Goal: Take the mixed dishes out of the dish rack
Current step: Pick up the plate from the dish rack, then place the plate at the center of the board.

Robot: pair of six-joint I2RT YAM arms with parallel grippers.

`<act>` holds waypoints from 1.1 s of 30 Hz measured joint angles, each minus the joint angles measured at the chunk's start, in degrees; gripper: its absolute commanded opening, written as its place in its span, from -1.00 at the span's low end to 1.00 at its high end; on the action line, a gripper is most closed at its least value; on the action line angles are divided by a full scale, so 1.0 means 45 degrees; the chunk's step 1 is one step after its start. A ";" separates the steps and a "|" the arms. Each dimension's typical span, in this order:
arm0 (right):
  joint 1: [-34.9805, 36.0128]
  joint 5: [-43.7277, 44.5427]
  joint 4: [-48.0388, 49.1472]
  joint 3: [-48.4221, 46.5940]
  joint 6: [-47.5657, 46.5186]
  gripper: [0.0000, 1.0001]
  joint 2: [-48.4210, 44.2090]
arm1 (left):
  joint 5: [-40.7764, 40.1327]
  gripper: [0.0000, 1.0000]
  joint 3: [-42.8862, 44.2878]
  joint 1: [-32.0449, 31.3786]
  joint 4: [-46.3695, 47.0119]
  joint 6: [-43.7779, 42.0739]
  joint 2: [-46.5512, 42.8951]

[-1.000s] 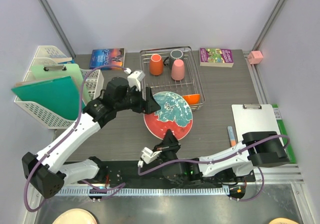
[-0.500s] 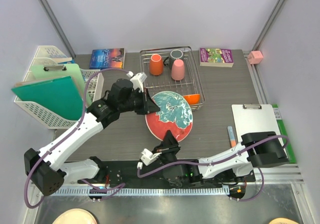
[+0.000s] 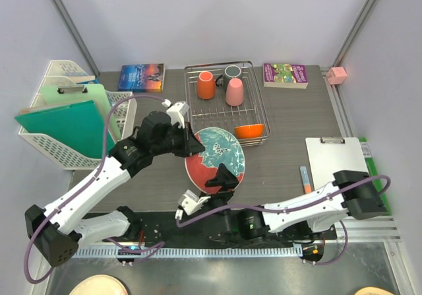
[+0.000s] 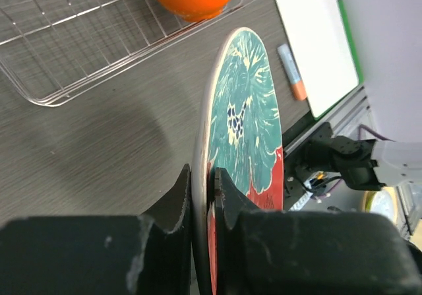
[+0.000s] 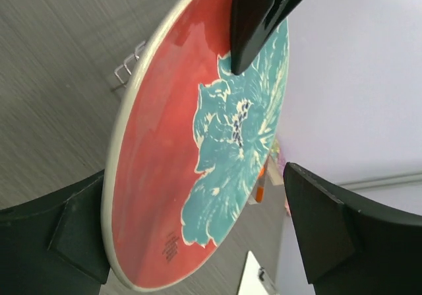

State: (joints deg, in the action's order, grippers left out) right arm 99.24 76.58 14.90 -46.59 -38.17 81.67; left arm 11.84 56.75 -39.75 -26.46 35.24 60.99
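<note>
One orange mug, one grey mug, one cup and one bowl are held in the rack. One plate is pinched edgewise by the left gripper; the right gripper is spread wide either side of it.

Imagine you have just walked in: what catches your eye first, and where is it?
The teal plate with red-orange rim stands tilted up mid-table in front of the dish rack. The left gripper is shut on the plate's rim and the right gripper is open around its lower edge. Next comes the bright orange bowl at the rack's near edge.
</note>
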 measured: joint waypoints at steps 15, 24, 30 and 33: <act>0.0253 -0.1234 -0.1836 -0.1326 0.7407 0.99 -1.2177 | -0.2132 -0.99 0.0797 0.0204 0.1389 0.0622 -0.1156; 0.0151 0.0588 -0.0097 0.0505 0.7834 0.99 -1.4387 | -0.2278 -1.00 -0.4328 0.0112 0.0563 0.1865 -0.1015; 0.0155 0.0743 -0.0418 0.0797 0.7825 0.99 -1.3750 | -0.2293 -1.00 -0.5731 0.0049 0.1263 0.3220 -0.2560; 0.0160 0.0908 -0.0379 0.0884 0.7859 0.99 -1.3755 | -0.2297 -0.99 -0.6037 0.0049 0.1841 0.3633 -0.2812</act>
State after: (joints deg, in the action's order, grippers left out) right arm 99.96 80.66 13.19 -42.61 -2.81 19.77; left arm 1.50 29.58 -39.53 -18.17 51.59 48.34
